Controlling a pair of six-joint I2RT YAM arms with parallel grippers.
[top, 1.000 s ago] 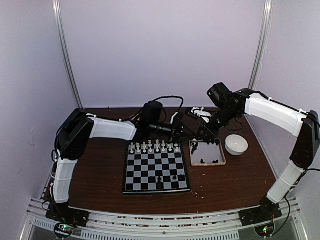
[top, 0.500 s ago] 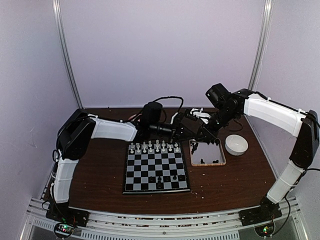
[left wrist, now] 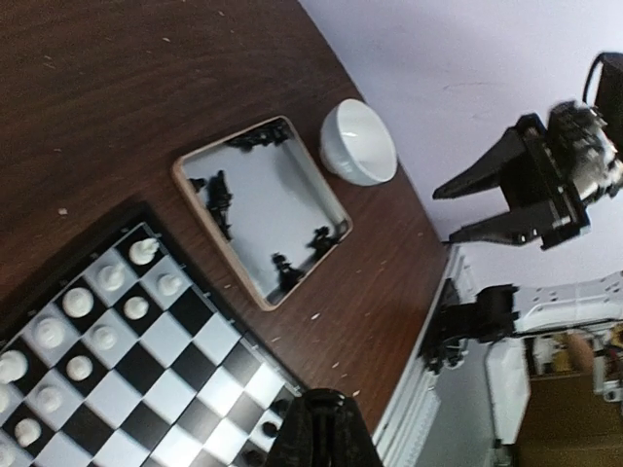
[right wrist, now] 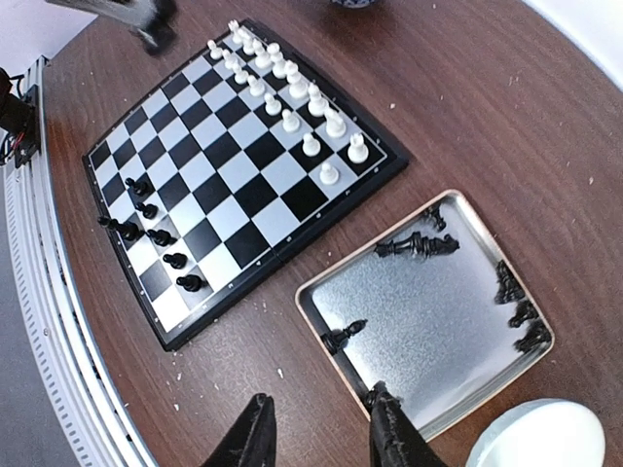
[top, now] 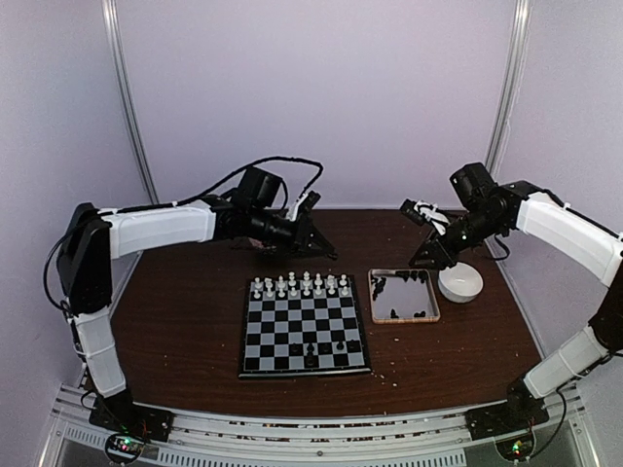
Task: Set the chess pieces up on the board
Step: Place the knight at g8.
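Note:
The board [top: 292, 331] lies mid-table. White chess pieces [top: 300, 285] fill its two far rows; several black ones [top: 326, 347] stand near its front right. My left gripper [top: 316, 249] hovers behind the board's far edge, closed on a black chess piece; its joined fingers [left wrist: 323, 433] show above the board's corner [left wrist: 185, 331]. My right gripper [top: 428, 255] hangs open and empty over the tray's far right; its fingertips [right wrist: 389, 428] straddle the tray's far right corner. In the right wrist view the board [right wrist: 224, 146] holds white pieces [right wrist: 292, 97] and black pieces [right wrist: 146, 233].
A wooden-rimmed grey tray [top: 372, 297] right of the board holds several black pieces lying down [right wrist: 419, 245] [left wrist: 219, 195]. A white bowl [top: 459, 281] stands right of the tray [right wrist: 321, 292]. Pale crumbs dot the table near the front edge.
Both arms have pulled apart. The left gripper swung back and left from the board's far right corner. The right gripper moved right, away from the tray's far left.

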